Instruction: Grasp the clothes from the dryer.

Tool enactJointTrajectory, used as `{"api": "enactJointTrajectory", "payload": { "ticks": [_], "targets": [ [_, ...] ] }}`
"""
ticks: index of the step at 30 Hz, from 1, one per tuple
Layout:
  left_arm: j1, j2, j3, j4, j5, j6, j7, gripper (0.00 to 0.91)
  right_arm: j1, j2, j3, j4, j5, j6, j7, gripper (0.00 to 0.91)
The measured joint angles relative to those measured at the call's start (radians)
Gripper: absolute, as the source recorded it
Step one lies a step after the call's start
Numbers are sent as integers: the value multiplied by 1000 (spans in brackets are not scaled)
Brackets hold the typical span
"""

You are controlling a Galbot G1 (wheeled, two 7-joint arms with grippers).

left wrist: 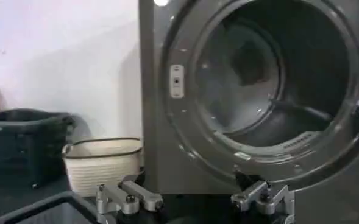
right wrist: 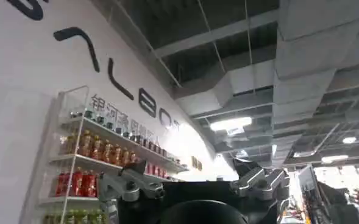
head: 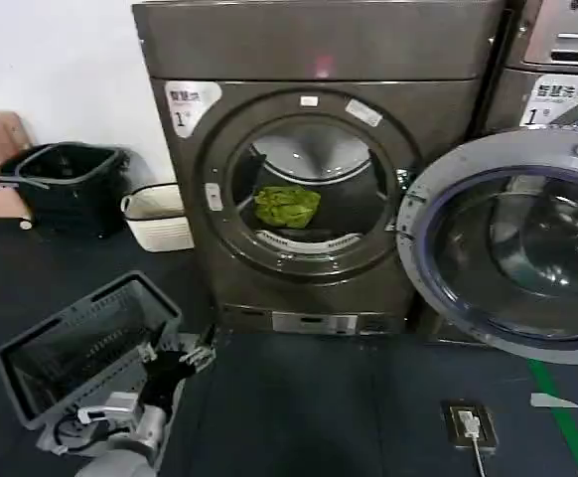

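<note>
The left gripper (head: 198,355) sits low, in front of the dryer's (head: 319,60) lower left corner, its fingers (left wrist: 129,199) spread wide apart with nothing between them. Just behind and beside it on the robot's left stands a grey basket (head: 46,353), upright on the dark floor (head: 299,407).

Ahead of the gripper and above it, the round port of the dryer stands open, and the door (head: 512,243) is swung out to the right. A lime green cloth (head: 287,206) lies inside the drum at the bottom, well apart from the gripper. Farther off to the gripper's left, a white basket (head: 158,217) stands against the dryer's side, with a black bin (head: 66,184) beyond it by the wall.

The right gripper (right wrist: 197,185) points up toward a ceiling, open and empty.
</note>
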Motion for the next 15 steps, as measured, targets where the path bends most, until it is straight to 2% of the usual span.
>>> {"api": "enactJointTrajectory", "payload": {
  "ticks": [15],
  "targets": [
    [-21,-4,12,9,-3,19,1,907,8,4,-6,12,5,-1,-3,907]
  ]
}}
